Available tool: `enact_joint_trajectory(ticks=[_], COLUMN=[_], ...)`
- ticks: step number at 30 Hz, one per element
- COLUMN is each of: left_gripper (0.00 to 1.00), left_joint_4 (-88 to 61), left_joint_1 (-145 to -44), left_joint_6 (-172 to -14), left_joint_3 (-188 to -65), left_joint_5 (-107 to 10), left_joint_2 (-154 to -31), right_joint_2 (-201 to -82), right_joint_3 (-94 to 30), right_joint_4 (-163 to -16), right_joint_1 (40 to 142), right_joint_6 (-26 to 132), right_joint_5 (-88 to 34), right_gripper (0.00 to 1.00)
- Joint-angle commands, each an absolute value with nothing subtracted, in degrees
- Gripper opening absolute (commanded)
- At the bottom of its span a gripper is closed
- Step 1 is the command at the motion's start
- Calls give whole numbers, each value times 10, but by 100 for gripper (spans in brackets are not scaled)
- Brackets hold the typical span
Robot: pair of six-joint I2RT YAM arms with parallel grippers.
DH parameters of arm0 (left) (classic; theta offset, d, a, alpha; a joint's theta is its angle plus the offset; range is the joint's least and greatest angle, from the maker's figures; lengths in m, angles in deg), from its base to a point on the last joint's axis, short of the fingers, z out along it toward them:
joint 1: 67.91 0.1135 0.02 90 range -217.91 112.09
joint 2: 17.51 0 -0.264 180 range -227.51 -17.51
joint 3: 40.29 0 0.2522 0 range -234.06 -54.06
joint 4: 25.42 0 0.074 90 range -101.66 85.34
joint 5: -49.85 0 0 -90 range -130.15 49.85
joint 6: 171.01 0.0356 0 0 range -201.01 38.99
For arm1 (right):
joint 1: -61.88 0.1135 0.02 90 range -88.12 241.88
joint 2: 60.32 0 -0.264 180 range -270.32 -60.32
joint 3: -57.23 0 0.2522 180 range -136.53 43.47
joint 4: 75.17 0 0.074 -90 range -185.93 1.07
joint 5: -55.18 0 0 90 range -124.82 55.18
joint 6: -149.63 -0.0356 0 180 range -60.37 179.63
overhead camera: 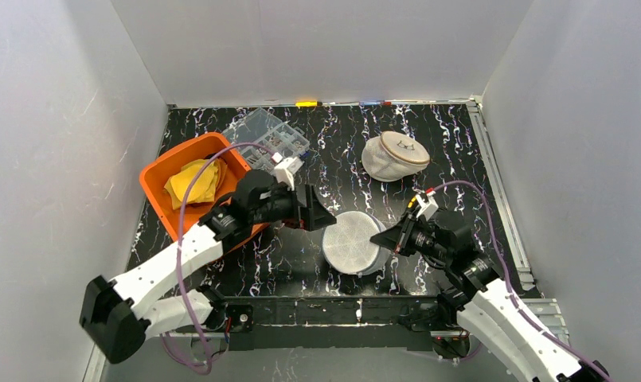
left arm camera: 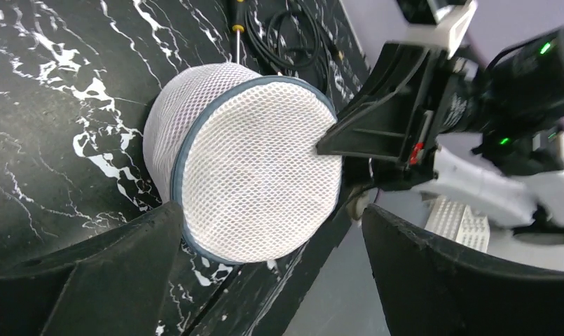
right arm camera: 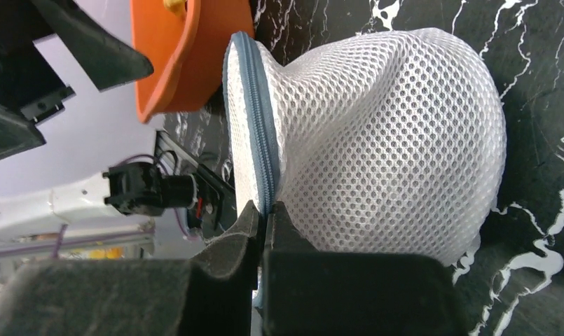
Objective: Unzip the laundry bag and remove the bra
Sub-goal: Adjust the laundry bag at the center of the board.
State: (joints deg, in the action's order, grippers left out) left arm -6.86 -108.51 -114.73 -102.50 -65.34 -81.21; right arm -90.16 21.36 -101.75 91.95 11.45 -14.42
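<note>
The laundry bag [overhead camera: 353, 241], a round white mesh pouch with a blue-grey zipper band [right arm camera: 254, 133], stands on edge near the table's front edge. My right gripper [overhead camera: 378, 239] is at its right side, jaws pinched shut on the zipper band [right arm camera: 265, 217]; whether the pull tab is between them is hidden. My left gripper [overhead camera: 321, 216] hangs just left of the bag, open wide, with its fingers [left arm camera: 125, 273] apart from the mesh [left arm camera: 258, 175]. The bra is hidden.
An orange bin [overhead camera: 162, 171] holding yellow cloth sits at the left, right behind the left arm. Behind it lies a clear plastic box [overhead camera: 265, 131]. A second mesh pouch with a beige round face [overhead camera: 392, 155] rests at the back right. A screwdriver [left arm camera: 235, 31] and cable lie on the table.
</note>
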Motion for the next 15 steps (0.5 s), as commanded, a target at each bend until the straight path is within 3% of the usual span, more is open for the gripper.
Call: enact_joint_trajectory(ticks=[1, 6, 15], left_gripper=[99, 99, 99], left_joint_4=[-144, -109, -92], left_joint_1=[-1089, -1132, -1259], left_joint_6=[-1311, -1406, -1512], left_joint_3=[-962, -917, -864], left_joint_5=[-558, -489, -275], left_joint_2=[-737, -700, -659], right_joint_2=[-850, -787, -755], right_joint_3=[276, 349, 346], right_joint_4=[-898, -816, -819], right_joint_1=[918, 919, 919], right_joint_6=[-21, -140, -176], right_joint_5=[-190, -254, -318], right_gripper=[1, 1, 1])
